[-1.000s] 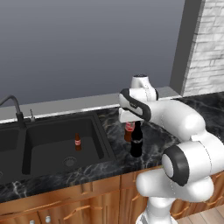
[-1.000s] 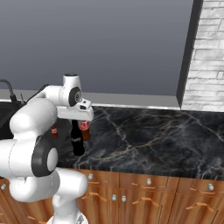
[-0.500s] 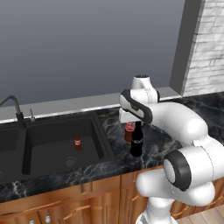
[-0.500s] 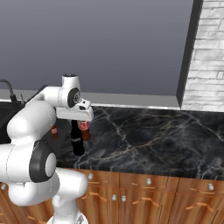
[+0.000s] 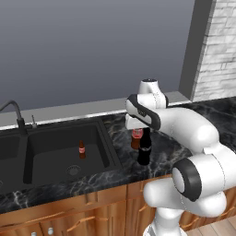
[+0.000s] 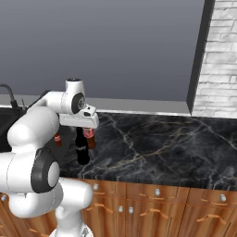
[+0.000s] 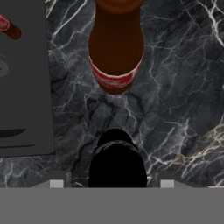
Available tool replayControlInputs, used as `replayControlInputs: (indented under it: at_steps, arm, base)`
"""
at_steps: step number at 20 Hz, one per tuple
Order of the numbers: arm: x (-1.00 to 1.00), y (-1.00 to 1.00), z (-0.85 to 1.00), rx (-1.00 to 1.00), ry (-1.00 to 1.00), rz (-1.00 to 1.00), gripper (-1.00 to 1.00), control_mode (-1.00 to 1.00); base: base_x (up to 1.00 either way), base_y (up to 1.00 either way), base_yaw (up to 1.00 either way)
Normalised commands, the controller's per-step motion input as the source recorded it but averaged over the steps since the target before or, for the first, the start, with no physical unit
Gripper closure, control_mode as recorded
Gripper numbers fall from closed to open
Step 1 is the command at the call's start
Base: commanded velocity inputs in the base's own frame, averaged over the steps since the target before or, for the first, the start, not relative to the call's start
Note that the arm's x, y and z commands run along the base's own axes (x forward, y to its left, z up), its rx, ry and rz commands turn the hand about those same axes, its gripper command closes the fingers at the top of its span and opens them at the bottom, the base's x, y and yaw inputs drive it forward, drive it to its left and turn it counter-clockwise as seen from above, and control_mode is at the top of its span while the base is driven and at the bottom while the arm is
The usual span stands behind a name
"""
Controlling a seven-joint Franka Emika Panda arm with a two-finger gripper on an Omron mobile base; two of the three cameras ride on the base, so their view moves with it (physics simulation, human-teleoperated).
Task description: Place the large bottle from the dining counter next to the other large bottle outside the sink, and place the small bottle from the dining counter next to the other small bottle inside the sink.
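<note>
I see my tall black cola-shaped bottle (image 5: 144,150) standing upright on the black marble counter just beside the large brown red-labelled bottle (image 5: 136,138), right of the black sink (image 5: 50,152)

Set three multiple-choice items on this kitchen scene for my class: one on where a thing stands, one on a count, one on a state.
1. Where does the black bottle stand?
A. In the sink basin
B. On the counter beside the large brown bottle
C. On the window ledge

2. How many bottles stand inside the sink?
A. None
B. One
C. Three

3. How does the black bottle stand under the pincer?
A. Upright
B. Lying on its side
C. Lifted clear of the counter

Answers:
1 B: both base views show it on the marble right next to the red-labelled brown bottle.
2 B: a single small brown bottle stands in the basin.
3 A: it rests upright on the counter, cap pointing up at the hand.
</note>
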Motion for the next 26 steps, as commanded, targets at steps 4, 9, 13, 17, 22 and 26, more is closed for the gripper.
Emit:
replayControlInputs:
  at_steps: [4, 9, 13, 17, 22, 26]
  arm:
    - [0.04, 0.0, 0.0, 0.0, 0.0, 0.0, -1.0, -1.0]
    - [-0.05, 0.0, 0.27, 0.01, 0.0, 0.0, -1.0, -1.0]
    - [-0.34, -0.05, 0.52, 0.05, 0.01, 0.0, -1.0, -1.0]
    - [-0.51, -0.09, 0.44, 0.02, 0.09, 0.0, -1.0, -1.0]
    - [-0.44, -0.03, 0.27, 0.0, 0.17, 0.0, -1.0, -1.0]
    - [-0.45, -0.06, 0.18, 0.0, 0.11, 0.0, -1.0, -1.0]
  base:
    - [0.0, 0.0, 0.0]
    - [0.0, 0.0, 0.0]
    - [0.0, 0.0, 0.0]
    - [0.0, 0.0, 0.0]
    - [0.0, 0.0, 0.0]
    - [0.0, 0.0, 0.0]
